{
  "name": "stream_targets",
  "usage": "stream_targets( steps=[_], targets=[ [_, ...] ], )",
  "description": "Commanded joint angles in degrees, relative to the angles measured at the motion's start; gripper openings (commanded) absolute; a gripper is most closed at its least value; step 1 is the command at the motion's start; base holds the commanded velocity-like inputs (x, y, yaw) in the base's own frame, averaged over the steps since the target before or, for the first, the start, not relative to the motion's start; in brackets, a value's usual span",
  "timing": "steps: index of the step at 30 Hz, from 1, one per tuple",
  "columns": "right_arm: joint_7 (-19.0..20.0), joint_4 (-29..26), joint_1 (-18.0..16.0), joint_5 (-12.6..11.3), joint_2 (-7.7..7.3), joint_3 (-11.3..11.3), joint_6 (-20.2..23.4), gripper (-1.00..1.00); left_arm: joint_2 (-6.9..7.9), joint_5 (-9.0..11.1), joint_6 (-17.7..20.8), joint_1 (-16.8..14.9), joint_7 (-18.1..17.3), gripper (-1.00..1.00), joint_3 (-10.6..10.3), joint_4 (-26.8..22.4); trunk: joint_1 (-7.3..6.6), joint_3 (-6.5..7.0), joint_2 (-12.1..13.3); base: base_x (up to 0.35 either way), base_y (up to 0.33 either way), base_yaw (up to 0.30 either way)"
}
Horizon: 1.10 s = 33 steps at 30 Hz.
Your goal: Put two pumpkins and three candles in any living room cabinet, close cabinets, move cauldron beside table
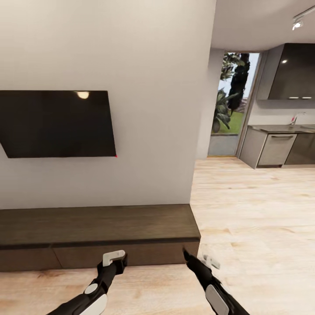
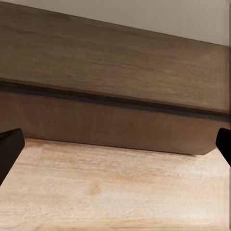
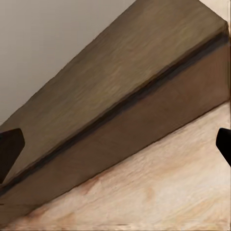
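Both grippers, left gripper (image 1: 114, 259) and right gripper (image 1: 197, 259), are hanging apart and empty at the frame's bottom, facing the closed cabinet (image 1: 98, 234); opening a drawer seems next.

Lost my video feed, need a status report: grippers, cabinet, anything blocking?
Left gripper open, empty. Right gripper open, empty. Cabinet dead ahead, drawer fronts shut. Bare wood floor between, nothing blocking.
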Motion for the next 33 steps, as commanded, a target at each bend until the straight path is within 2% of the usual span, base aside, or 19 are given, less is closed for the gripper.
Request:
stream_targets(
  steps=[1,5,6,7,11,12,16,17,19,21,23,25,33],
  targets=[
    [0.66,0.76,-0.08,-1.32,-0.03,-0.08,-0.13,1.0,0.67,0.76,-0.13,0.08,0.41,1.0,-0.46,-1.16,0.01,-0.07,-0.06,0.0,0.0,0.0],
    [4.23,2.58,-0.1,-6.02,-0.15,-1.04,1.96,1.0,2.32,1.92,2.4,0.71,0.5,1.0,-0.41,-4.91,0.01,-0.07,-0.06,0.0,0.0,0.0],
    [6.29,2.94,-0.1,-7.69,-0.29,-1.23,3.45,1.0,3.1,2.3,3.31,1.0,0.52,1.0,-0.4,-6.57,0.01,-0.07,-0.06,0.0,0.0,0.0],
    [7.28,3.08,-0.1,-8.34,-0.37,-1.31,4.2,1.0,3.53,2.42,3.72,1.27,0.53,1.0,-0.42,-7.46,0.01,-0.07,-0.06,0.0,0.0,0.0],
    [10.01,3.4,-0.11,-9.86,-0.59,-1.52,6.09,1.0,5.64,2.68,5.99,2.87,0.49,1.0,-0.38,-12.44,0.01,-0.07,-0.06,0.0,0.0,0.0],
    [10.73,3.45,-0.11,-10.27,-0.65,-1.57,6.57,1.0,7.11,2.74,7.68,4.03,0.4,1.0,-0.35,-15.63,0.01,-0.07,-0.06,0.0,0.0,0.0],
    [11.53,3.5,-0.11,-10.76,-0.71,-1.64,7.13,1.0,10.15,2.83,10.51,6.1,0.29,1.0,-0.33,-22.48,0.01,-0.07,-0.06,0.0,0.0,0.0],
    [11.87,3.48,-0.11,-10.91,-0.72,-1.67,7.27,1.0,11.35,2.85,11.43,7.2,0.26,1.0,-0.32,-25.49,0.01,-0.07,-0.06,0.0,0.0,0.0],
    [12.54,3.46,-0.11,-11.11,-0.78,-1.9,7.36,1.0,12.17,2.87,12.16,8.43,0.24,1.0,-0.26,-28.29,0.01,-0.07,-0.06,0.0,0.0,0.0],
    [14.24,3.5,-0.14,-12.9,-0.9,-4.06,7.53,1.0,13.56,2.93,13.29,10.7,0.22,1.0,-0.15,-33.01,0.01,-0.07,-0.06,0.0,0.0,0.0],
    [15.23,3.57,-0.21,-14.71,-0.95,-5.75,7.65,1.0,14.37,2.96,13.69,11.68,0.22,1.0,-0.09,-35.04,0.01,-0.07,-0.06,0.0,0.0,0.0],
    [15.97,3.62,-0.25,-15.79,-0.98,-6.48,7.73,1.0,14.99,2.97,13.9,12.18,0.21,1.0,-0.06,-36.3,0.01,-0.07,-0.06,0.048,0.011,0.0],
    [16.36,6.8,-0.33,-16.91,-0.9,-7.38,7.78,1.0,15.81,2.91,14.07,12.73,-0.82,1.0,-0.05,-37.72,0.01,-0.07,-0.06,0.148,0.054,0.0]
  ],
)
